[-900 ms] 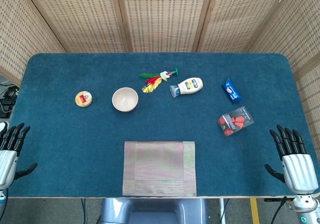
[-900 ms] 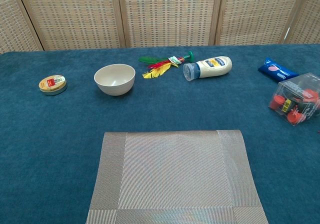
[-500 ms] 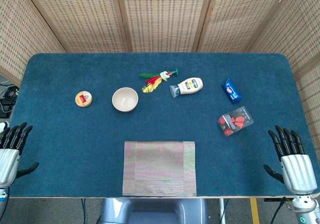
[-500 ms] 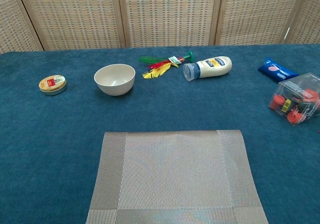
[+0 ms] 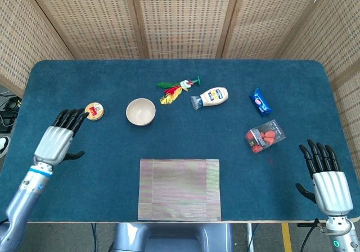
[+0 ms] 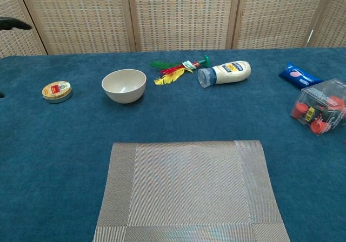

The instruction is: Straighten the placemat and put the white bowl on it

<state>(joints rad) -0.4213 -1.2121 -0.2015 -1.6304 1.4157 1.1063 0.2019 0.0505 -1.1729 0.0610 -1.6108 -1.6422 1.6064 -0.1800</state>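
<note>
A dark blue table (image 5: 180, 145) is filling most of both views, with woven wicker screens (image 5: 180, 16) standing along its far side.

A grey woven placemat (image 5: 179, 189) is lying flat at the near edge of the table, roughly in the middle, its sides running square with the table edge.

The robot's left hand (image 5: 58, 140) is hovering over the left part of the table, fingers spread and holding nothing, its fingertips (image 5: 72, 117) reaching toward a small round tin. In the chest view only a dark fingertip is showing at the far left edge. The robot's right hand (image 5: 327, 180) is sitting at the near right corner, fingers apart and pointing away, also holding nothing.

The white bowl (image 5: 140, 112) is standing upright on the bare table, well beyond the placemat and a little to its left, not touching it.

A squeeze bottle (image 5: 210, 98) with a cream label is lying on its side to the right of the bowl. A clear plastic box (image 5: 264, 136) holding red pieces is resting further right, nearer the camera. Beyond it a blue snack packet (image 5: 260, 102) is lying.

A feathered toy (image 5: 176, 89) in red, yellow and green is lying between the bowl and the bottle, slightly farther back. The small round tin (image 5: 94, 111), with a yellow and red lid, is sitting left of the bowl.
</note>
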